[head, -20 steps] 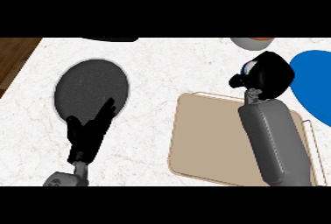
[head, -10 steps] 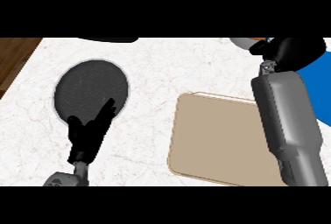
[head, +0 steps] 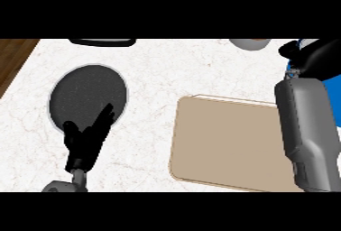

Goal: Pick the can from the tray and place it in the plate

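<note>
My right hand (head: pixel 314 56) is at the far right, past the tan tray's (head: pixel 226 140) back edge and over the rim of a blue plate (head: pixel 335 81). Its fingers are curled into a bunch around the can, which is almost wholly hidden; only a small pale bit shows at the hand's top. Nothing shows on the bare part of the tray. A dark round plate (head: pixel 83 92) lies at the left. My left hand (head: pixel 85 137) rests open at that plate's near edge, fingers up.
A grey bowl (head: pixel 250 43) sits at the back edge, left of my right hand. A dark flat object (head: pixel 103 42) lies at the back left. The counter ends at a wooden strip (head: pixel 13 58) on the far left. My right forearm covers the tray's right side.
My right hand has travelled from above the tray's back right corner further back and right, to the blue plate's rim. The left hand has stayed put.
</note>
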`<state>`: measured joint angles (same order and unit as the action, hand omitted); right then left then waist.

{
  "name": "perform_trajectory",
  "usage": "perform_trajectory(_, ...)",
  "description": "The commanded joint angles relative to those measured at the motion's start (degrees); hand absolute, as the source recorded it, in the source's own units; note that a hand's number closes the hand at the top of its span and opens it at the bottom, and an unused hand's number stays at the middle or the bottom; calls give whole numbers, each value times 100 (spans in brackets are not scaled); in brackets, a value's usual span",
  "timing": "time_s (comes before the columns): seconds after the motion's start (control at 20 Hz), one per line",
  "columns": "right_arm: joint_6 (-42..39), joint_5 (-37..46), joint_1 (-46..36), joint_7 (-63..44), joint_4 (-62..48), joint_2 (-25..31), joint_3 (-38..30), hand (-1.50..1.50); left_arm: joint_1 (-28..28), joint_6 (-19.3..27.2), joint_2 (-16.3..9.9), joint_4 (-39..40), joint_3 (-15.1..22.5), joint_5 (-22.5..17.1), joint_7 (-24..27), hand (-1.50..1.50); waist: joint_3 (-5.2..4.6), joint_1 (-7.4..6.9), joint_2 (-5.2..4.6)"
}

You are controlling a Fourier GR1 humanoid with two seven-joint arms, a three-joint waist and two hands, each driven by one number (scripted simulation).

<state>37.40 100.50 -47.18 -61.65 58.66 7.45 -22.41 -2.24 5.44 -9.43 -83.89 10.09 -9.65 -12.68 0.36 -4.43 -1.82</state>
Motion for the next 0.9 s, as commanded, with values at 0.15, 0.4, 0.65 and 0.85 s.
perform_trajectory(0.15,1804,707,289,-842,-723,251,-878,150,91,30,102,140,44,40,46,0,-22,136,9)
perform_trajectory(0.4,2535,288,495,-263,-1292,718,-1521,150,218,15,-2,153,-94,30,93,0,-18,232,66)
perform_trajectory(0.65,2937,-116,158,124,-2362,1362,-1831,150,82,65,140,444,-134,79,248,0,-17,208,52)
perform_trajectory(0.85,3443,-633,193,699,-3021,1755,-1930,150,263,-12,107,-23,-100,-51,-6,0,-10,162,68)
